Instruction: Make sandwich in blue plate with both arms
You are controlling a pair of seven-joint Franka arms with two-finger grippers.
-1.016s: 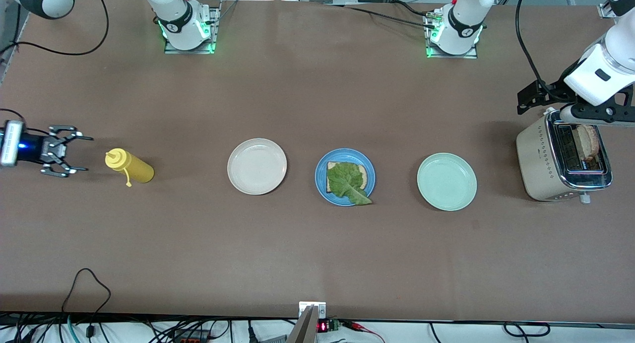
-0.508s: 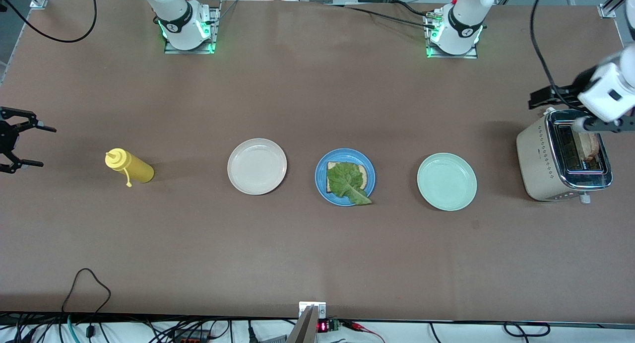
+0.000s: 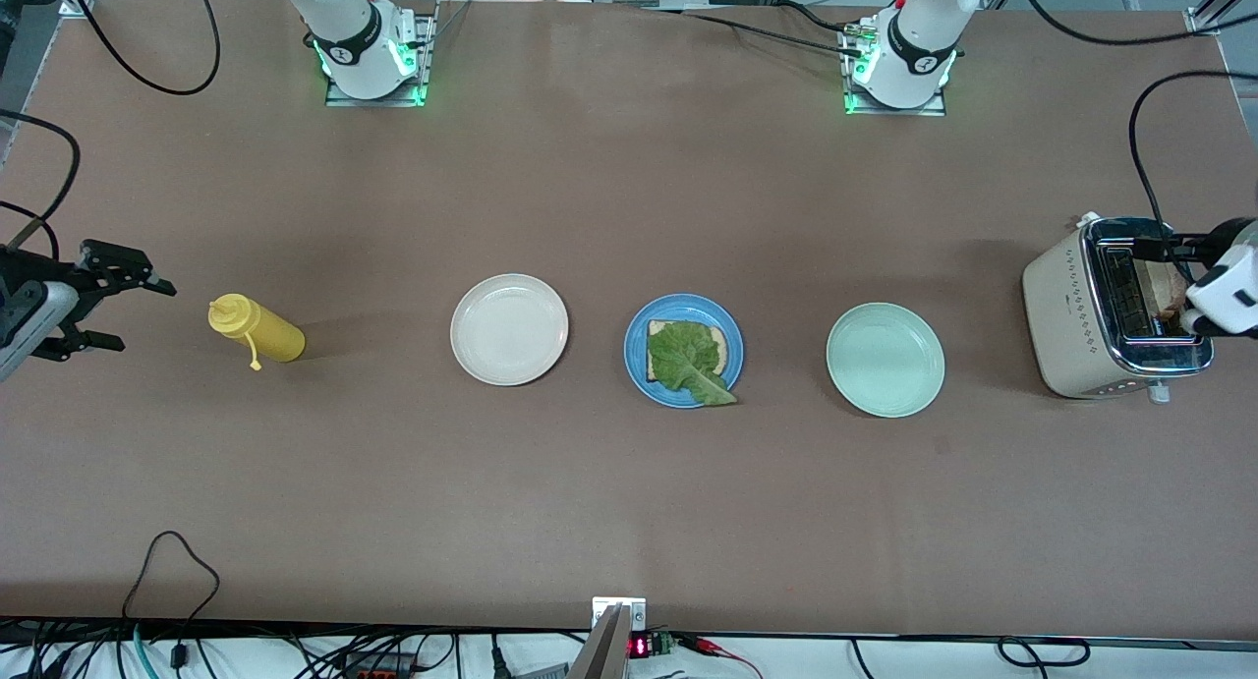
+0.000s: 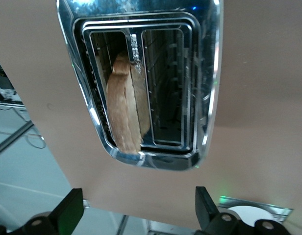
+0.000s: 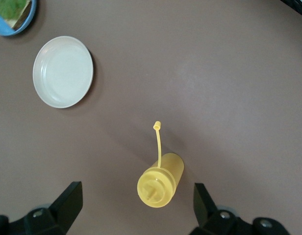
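The blue plate (image 3: 637, 365) sits mid-table between two other plates. On it lies one bread slice (image 3: 724, 346) with a green lettuce leaf (image 3: 686, 363) on top. A second bread slice (image 4: 124, 112) stands in a slot of the toaster (image 3: 1071, 315) at the left arm's end of the table. My left gripper (image 4: 136, 213) hovers open above the toaster, holding nothing. My right gripper (image 3: 145, 315) is open and empty above the table beside the yellow squeeze bottle (image 3: 257, 331), at the right arm's end.
A cream-white plate (image 3: 509, 328) lies between the bottle and the blue plate; a mint-green plate (image 3: 885, 360) lies between the blue plate and the toaster. The toaster's other slot (image 4: 165, 93) is empty. The bottle (image 5: 158, 183) has its cap hanging off on a strap.
The left arm's hand has slid across the toaster toward the table's end. The right gripper swung away from the bottle, then came back toward it. Both stayed open.
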